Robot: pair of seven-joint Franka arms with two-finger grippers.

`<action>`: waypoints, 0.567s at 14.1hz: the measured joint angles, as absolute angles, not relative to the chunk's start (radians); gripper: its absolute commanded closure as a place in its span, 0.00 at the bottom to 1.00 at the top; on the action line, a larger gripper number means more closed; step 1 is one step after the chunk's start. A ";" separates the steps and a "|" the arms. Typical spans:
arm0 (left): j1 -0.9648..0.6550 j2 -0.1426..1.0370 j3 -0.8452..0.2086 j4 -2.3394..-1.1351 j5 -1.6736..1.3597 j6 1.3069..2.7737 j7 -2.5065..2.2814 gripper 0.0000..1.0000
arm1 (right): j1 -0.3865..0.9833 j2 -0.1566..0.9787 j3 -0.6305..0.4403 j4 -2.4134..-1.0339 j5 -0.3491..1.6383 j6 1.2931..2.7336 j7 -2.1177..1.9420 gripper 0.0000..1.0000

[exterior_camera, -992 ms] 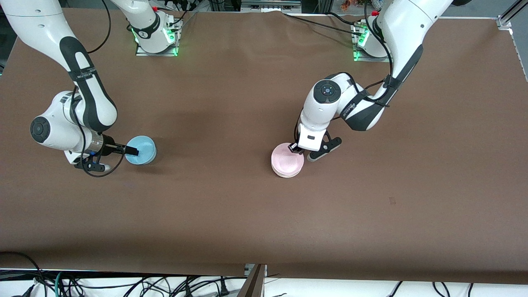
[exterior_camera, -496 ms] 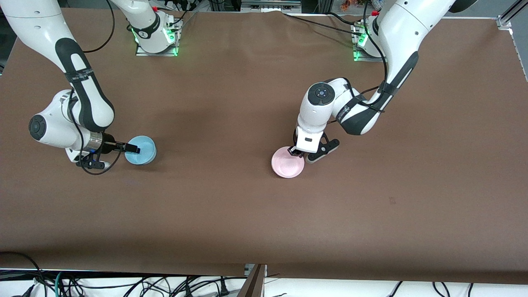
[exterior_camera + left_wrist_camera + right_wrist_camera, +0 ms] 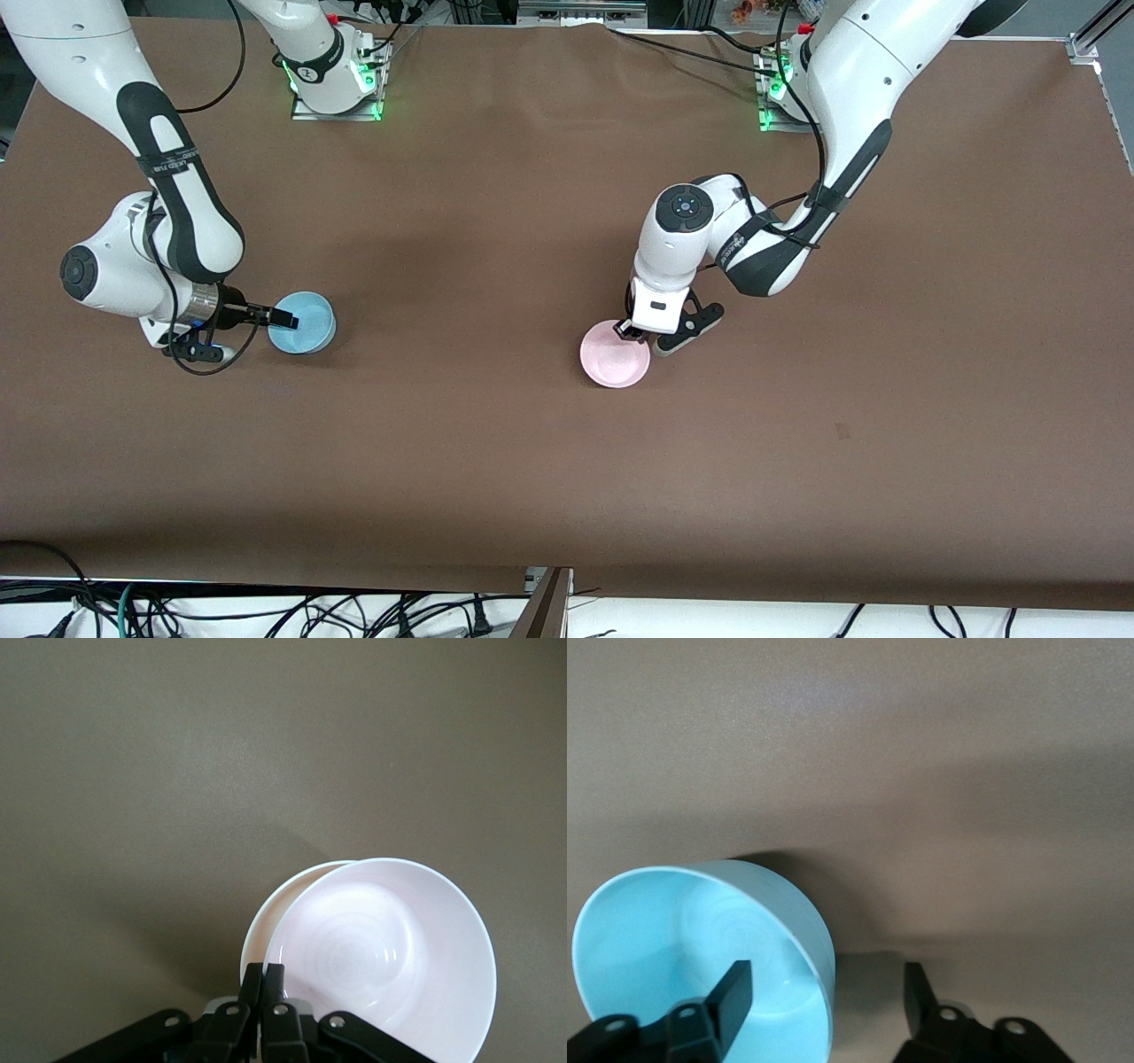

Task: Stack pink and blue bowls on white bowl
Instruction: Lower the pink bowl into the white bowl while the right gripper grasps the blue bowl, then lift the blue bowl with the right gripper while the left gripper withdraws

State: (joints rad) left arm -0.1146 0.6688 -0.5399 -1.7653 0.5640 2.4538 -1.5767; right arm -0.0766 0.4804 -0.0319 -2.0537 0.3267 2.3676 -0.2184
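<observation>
The pale pink bowl (image 3: 611, 357) sits nested in the white bowl near the middle of the table. In the front view the white bowl is hidden under it. In the left wrist view the white bowl's rim (image 3: 264, 923) shows beside the pink bowl (image 3: 381, 948). My left gripper (image 3: 631, 330) (image 3: 263, 973) is shut on the pink bowl's rim. The light blue bowl (image 3: 307, 322) (image 3: 673, 939) stands on the table toward the right arm's end. My right gripper (image 3: 282, 321) (image 3: 824, 983) is open, with one finger inside the blue bowl and one outside its wall.
The brown table (image 3: 532, 221) carries nothing else. The arm bases (image 3: 337, 84) stand along its edge farthest from the front camera. Cables hang below the edge nearest that camera.
My left gripper has lowered the pink bowl into the white bowl, whose edge no longer shows in the front view. My right gripper has barely moved at the blue bowl.
</observation>
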 measured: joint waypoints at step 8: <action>-0.117 0.674 -0.534 -1.724 0.564 2.454 -1.579 0.43 | -0.077 0.474 -0.038 -2.052 0.328 2.368 -0.229 0.45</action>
State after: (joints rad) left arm -0.1167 0.6735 -0.5340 -1.7238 0.5641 2.4539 -1.5789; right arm -0.0766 0.4741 -0.0381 -2.0522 0.3280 2.3676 -0.2291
